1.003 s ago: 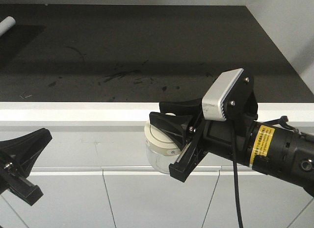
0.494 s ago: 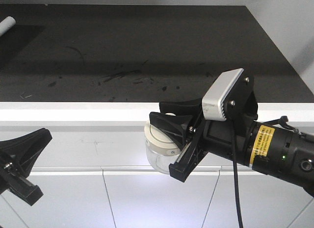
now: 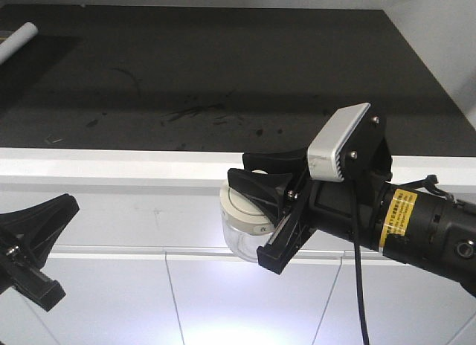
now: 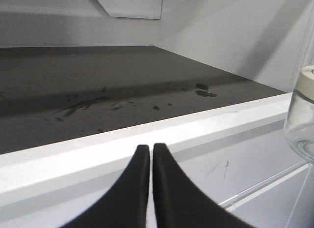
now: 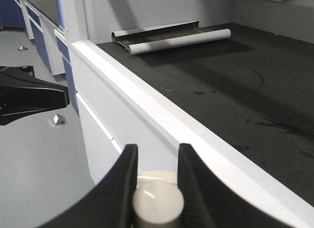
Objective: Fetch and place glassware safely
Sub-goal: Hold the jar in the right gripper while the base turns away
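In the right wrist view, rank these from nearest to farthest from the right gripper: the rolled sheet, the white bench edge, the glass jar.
1. glass jar, lid gripped by the right gripper.
2. white bench edge, just ahead of it.
3. rolled sheet, far back on the dark worktop.

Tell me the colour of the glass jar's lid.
The lid is cream-white, best seen in the exterior front-facing view.

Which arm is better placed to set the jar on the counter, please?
Right. The right gripper is shut on the jar, just in front of the counter edge. The left gripper is shut, empty and lower, off to the side.
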`<state>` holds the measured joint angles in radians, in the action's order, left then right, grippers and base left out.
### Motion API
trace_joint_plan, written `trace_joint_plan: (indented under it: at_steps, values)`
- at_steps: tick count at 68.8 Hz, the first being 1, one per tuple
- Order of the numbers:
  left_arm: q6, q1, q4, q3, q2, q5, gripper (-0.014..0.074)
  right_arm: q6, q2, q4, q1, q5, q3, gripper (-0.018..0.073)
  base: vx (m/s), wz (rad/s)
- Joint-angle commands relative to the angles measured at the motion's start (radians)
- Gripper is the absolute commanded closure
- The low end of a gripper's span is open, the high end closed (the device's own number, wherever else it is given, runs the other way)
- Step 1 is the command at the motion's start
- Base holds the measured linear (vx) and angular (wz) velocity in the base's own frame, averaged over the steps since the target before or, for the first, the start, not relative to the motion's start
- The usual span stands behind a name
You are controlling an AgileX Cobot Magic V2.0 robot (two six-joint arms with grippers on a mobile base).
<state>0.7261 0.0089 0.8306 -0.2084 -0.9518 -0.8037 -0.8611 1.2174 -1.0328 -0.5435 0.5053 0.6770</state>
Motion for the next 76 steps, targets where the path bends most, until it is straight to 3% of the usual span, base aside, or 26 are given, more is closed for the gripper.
trace_joint_plan:
  at_steps: [1,46,76]
  values:
    - [0.008,-0.005,-0.039,-0.022,0.01,-0.06,0.0594,0.004,-0.029,0.034,0.0,0.066,0.032,0.0563,-0.04,0.15]
    - [0.008,-0.005,-0.039,-0.022,0.01,-0.06,0.0594,0.004,-0.029,0.034,0.0,0.066,0.032,0.0563,-0.08,0.3]
    - [0.008,-0.005,-0.039,-0.022,0.01,-0.058,0.0594,0.004,-0.029,0.034,0.0,0.066,0.032,0.0563,-0.12,0.58]
